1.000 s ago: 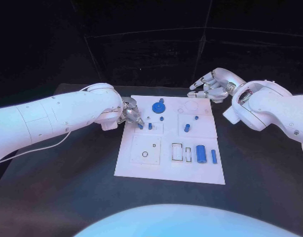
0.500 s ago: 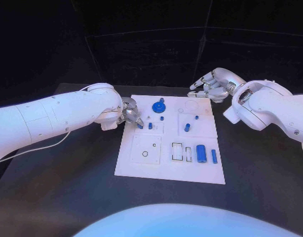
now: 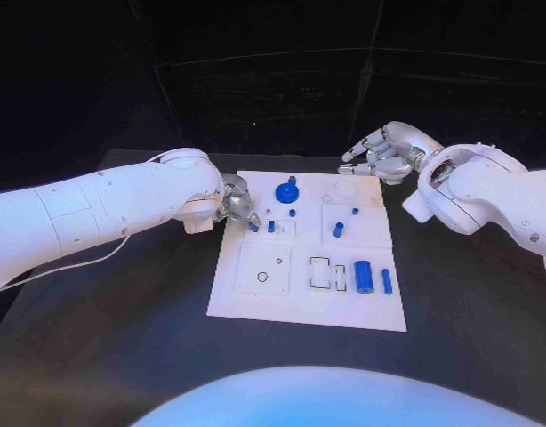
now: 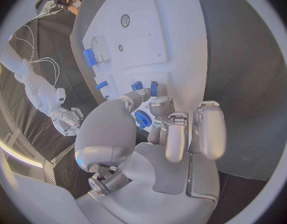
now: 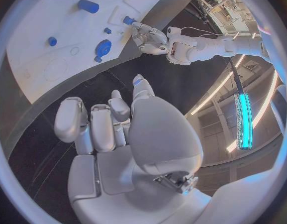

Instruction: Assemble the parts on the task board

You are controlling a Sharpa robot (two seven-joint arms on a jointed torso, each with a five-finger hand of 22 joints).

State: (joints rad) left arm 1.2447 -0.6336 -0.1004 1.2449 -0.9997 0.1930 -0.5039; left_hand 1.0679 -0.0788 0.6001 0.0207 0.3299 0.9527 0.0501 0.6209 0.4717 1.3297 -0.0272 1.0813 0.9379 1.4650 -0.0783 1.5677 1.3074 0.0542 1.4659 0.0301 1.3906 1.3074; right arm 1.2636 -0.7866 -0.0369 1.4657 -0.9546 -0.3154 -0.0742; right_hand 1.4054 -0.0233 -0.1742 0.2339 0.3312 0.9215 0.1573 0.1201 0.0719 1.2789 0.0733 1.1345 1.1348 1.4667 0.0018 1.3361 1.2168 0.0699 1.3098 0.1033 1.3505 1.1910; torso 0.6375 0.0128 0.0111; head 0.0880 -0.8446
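The white task board (image 3: 254, 298) lies in the middle of the table. On it are a round blue part with a knob (image 3: 286, 192), small blue pegs (image 3: 270, 226) (image 3: 293, 213) (image 3: 339, 229), a blue cylinder (image 3: 365, 277) and a thin blue bar (image 3: 386, 281). My left hand (image 3: 237, 206) is at the board's left edge, its fingertips (image 4: 158, 104) at two pegs (image 4: 137, 85), thumb and fingers most likely closed on one of them. My right hand (image 3: 378, 156) hovers off the board's far right corner, loosely curled and holding nothing (image 5: 112, 129).
Empty recesses and outlined slots (image 3: 319, 271) mark the board's near half, with a round hole (image 3: 263, 277) at its left. Black table (image 3: 107, 338) surrounds the board. My white forearms flank the board on both sides.
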